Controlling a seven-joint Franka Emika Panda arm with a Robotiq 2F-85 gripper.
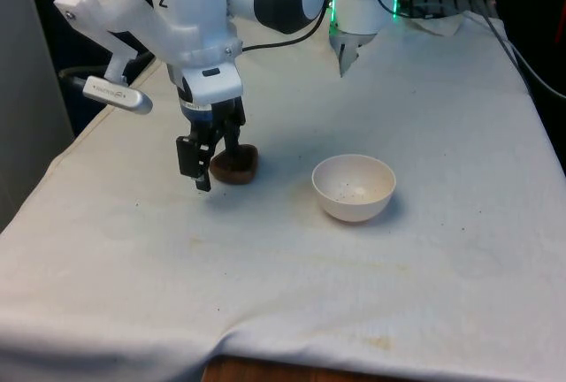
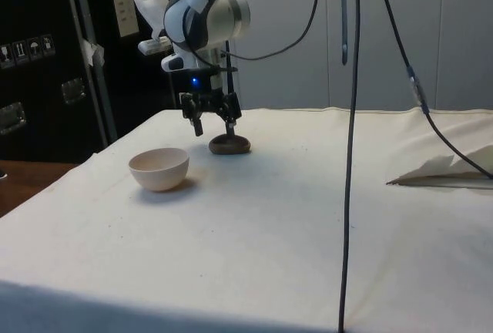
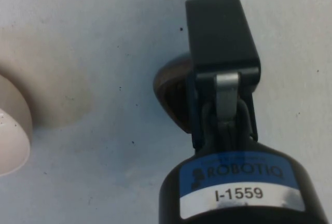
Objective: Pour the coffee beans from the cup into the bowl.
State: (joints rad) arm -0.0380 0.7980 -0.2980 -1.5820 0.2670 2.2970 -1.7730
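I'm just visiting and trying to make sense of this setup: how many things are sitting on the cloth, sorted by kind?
Bowls: 1, the white bowl, on the front view's right.
Cups: 1, the brown cup, low and dark, right by the gripper.
Total: 2 things on the white cloth.
Whether the cup holds beans, I cannot tell.

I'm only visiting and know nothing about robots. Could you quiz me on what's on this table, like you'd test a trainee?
1. True or false: the white round bowl is full of coffee beans.
2. What stands nearest the black two-finger gripper: A) the small brown cup, B) the bowl, C) the table's edge?
3. Fill in: the bowl and the cup stand ___ on the white cloth, not touching.

Key: 1 false, it looks almost empty; 2 A; 3 apart.
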